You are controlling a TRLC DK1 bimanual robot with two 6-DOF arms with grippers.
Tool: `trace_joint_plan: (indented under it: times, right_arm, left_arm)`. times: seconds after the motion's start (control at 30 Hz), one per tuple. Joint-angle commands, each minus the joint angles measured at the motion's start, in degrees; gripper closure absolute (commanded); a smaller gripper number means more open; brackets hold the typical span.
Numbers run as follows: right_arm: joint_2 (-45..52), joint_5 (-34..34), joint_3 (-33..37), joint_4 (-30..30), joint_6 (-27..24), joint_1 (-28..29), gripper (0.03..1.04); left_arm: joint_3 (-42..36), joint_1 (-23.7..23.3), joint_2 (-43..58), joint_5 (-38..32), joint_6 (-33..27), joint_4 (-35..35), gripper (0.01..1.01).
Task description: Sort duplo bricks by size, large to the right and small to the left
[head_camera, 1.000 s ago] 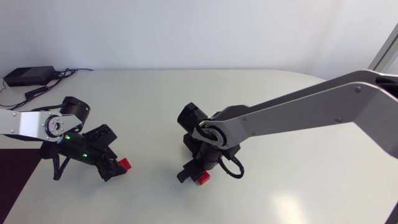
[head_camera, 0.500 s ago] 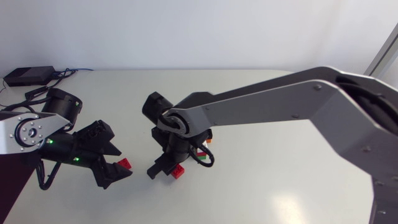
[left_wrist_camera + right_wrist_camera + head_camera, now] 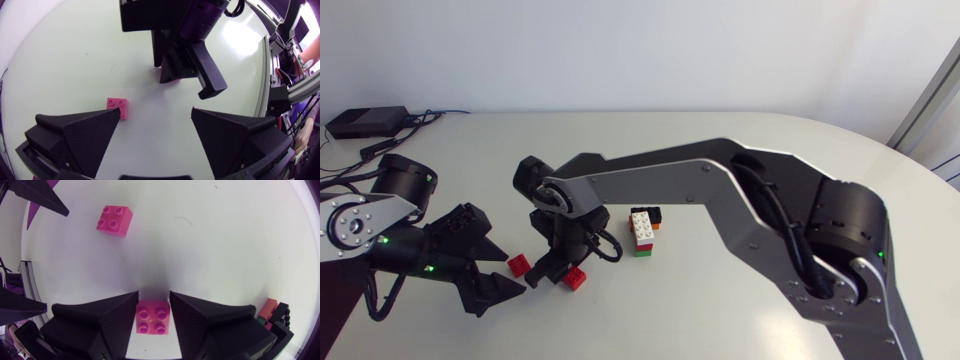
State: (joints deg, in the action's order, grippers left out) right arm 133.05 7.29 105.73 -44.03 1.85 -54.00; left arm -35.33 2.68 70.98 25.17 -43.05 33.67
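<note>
Right fingers (image 3: 110,322) seemingly clamp one red brick (image 3: 152,316); left fingers (image 3: 82,135) gape beside a second red brick (image 3: 118,106).

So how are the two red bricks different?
The held brick is clamped between the right jaws; the loose brick lies free on the table. The loose brick sits beside the open left jaws; the held brick is farther from them. Both are small, red and square, with four studs up.
</note>
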Motion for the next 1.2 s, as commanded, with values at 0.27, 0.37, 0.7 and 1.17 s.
trace_joint_plan:
  times: [0.27, 0.37, 0.7, 1.17]
  right_arm:
    - [-7.11, 0.36, -4.83, 1.67, 2.9, 4.08, 0.07]
    - [-10.71, -1.84, -7.21, 2.72, 4.48, 6.71, 0.07]
    - [-18.01, -6.76, -10.9, 3.16, 7.82, 13.3, 0.07]
    - [-17.48, -12.21, -15.03, 0.26, 13.89, 13.22, 0.1]
  left_arm:
    - [-1.76, 7.78, 9.0, 1.37, 2.53, -3.17, 0.043]
    - [-3.16, 11.3, 12.78, 1.29, 5.08, -5.81, 0.043]
    - [-9.67, 16.48, 23.68, 0.32, 10.18, -9.59, 0.089]
    - [-13.54, 18.59, 34.05, -0.47, 14.75, -11.35, 0.887]
